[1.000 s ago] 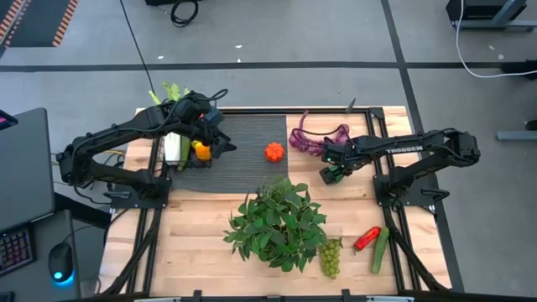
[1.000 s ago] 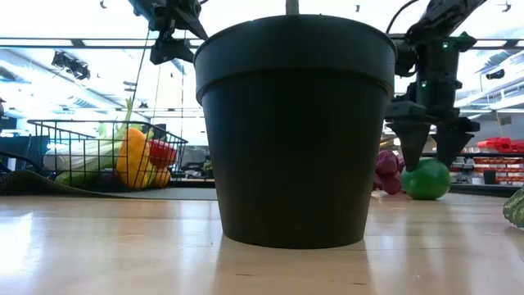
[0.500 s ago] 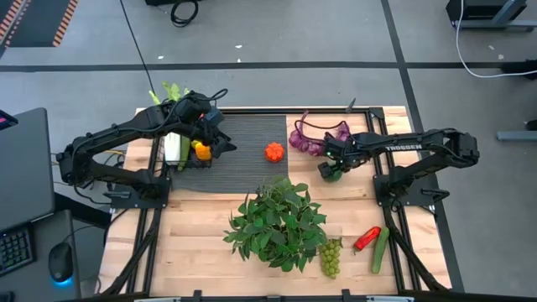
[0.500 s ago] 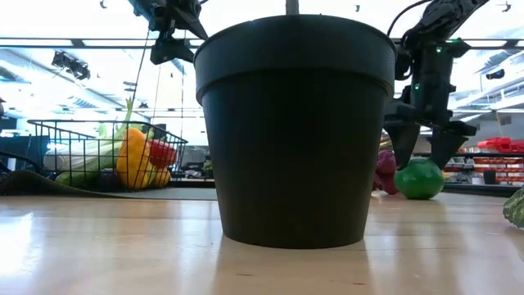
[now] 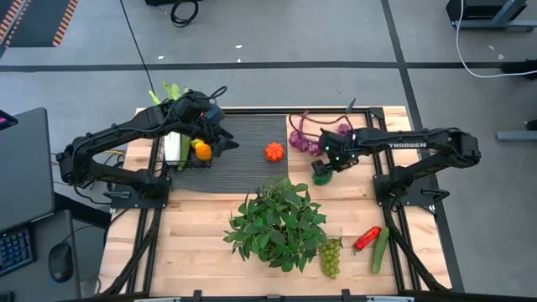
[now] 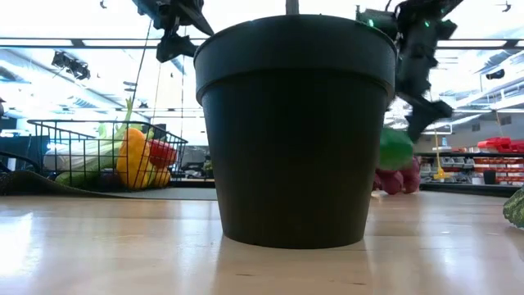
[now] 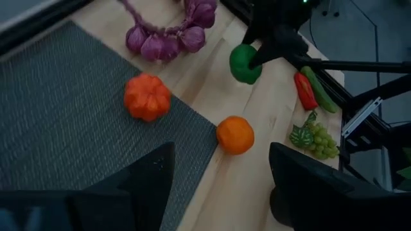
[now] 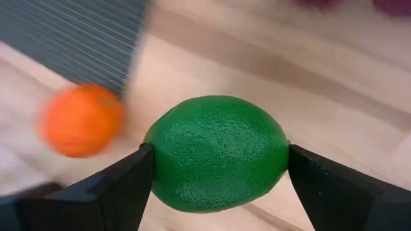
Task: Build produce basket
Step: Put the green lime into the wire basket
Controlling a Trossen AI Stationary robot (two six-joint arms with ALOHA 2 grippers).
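The wooden table (image 5: 201,243) carries a leafy potted plant (image 5: 278,221) near the middle of its front half, and in the low view the plant's black pot (image 6: 295,123) fills the centre. A dark ribbed mat (image 5: 252,138) covers the far left part of the table. At the mat's left edge stands the black wire basket (image 5: 186,155), already holding a yellow pepper, a red piece and pale green stalks. The left gripper (image 5: 220,144) hangs just beside the basket over the mat, its 2 fingers spread with nothing between them.

The purple bulb string (image 5: 312,138) lies by the far edge, right of the mat. The right gripper (image 5: 324,172) is just in front of it, near the mat's right edge. The lime (image 8: 217,153) sits squarely between its 2 fingers, which pinch it on either side, and it hangs clear of the table.

1 orange fruit (image 5: 274,152) rests on the mat; another orange (image 7: 235,135) lies on bare wood just off the mat's corner. Green grapes (image 5: 331,257), a red pepper (image 5: 367,239) and a cucumber (image 5: 381,250) lie near the front right corner.
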